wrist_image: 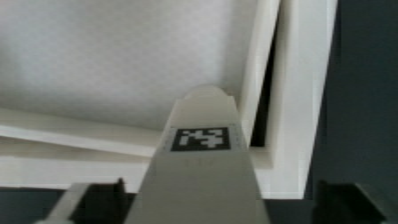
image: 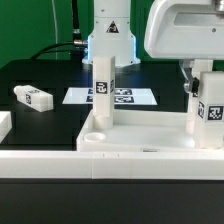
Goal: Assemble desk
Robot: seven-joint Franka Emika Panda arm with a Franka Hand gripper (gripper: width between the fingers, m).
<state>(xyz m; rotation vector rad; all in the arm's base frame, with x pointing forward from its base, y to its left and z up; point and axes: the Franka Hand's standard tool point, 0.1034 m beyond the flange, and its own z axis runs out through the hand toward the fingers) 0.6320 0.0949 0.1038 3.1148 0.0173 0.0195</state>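
Desk tabletop (image: 150, 135) lies flat at the near edge of the dark counter (image: 40, 115), rim upward. The first leg (image: 103, 92) stands upright in a corner socket (image: 97, 133). The second leg (image: 211, 108) stands upright toward the exterior view's right, beneath the arm (image: 185, 30). The third leg (image: 33, 97) lies loose on the counter at the exterior view's left, well apart from the tabletop and near the marker board (image: 110, 97).

Handling, as judged: rigid moulded plastic, light, smooth-faced and likely slippery, not fragile. A leg is best taken across two opposite flat faces near its upper end, leaving the foot free for the socket.

Fingers (wrist_image: 103, 200): dark, one on either side of the second leg's upper end in the wrist view, with a gap visible on the right. They are assessed as closing on that leg, still spread wider than the leg's width. Whether the leg is fully seated in its socket cannot be told.
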